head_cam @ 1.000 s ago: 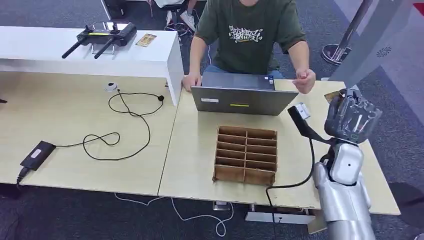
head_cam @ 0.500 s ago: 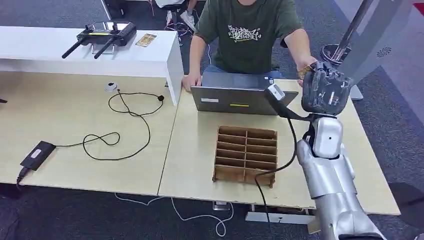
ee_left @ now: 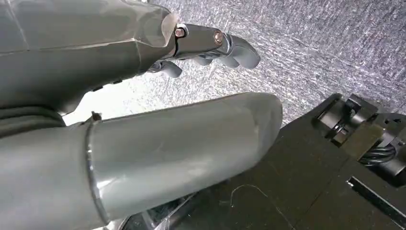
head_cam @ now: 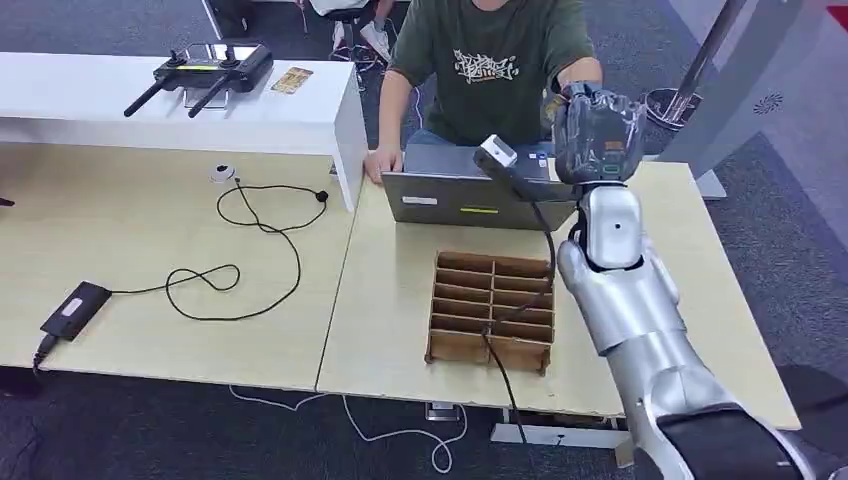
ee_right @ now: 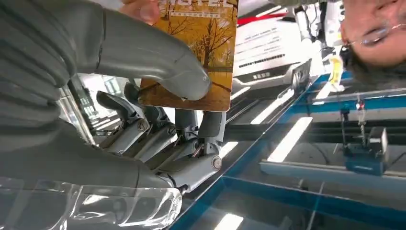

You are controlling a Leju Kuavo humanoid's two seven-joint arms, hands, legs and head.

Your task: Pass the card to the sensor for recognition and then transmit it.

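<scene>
My right hand (head_cam: 597,135) is raised over the far side of the table, just in front of the person (head_cam: 490,70) seated behind the laptop. In the right wrist view it holds a card (ee_right: 206,52) printed with yellow autumn trees, thumb (ee_right: 158,57) on its face and fingers (ee_right: 191,124) behind. The person's fingertips (ee_right: 139,7) touch the card's far edge. My left hand (ee_left: 143,120) hangs by my side with nothing in it, fingers apart.
A grey laptop (head_cam: 470,195) stands between me and the person. A cardboard divider box (head_cam: 492,310) lies near my right arm. A white shelf (head_cam: 300,115) carries a remote controller (head_cam: 205,68) and another card (head_cam: 292,79). A black cable (head_cam: 250,250) and adapter (head_cam: 72,308) lie left.
My right arm has swung from the table's right edge up and leftward to the person's chest height. The person's hand has risen to meet my hand.
</scene>
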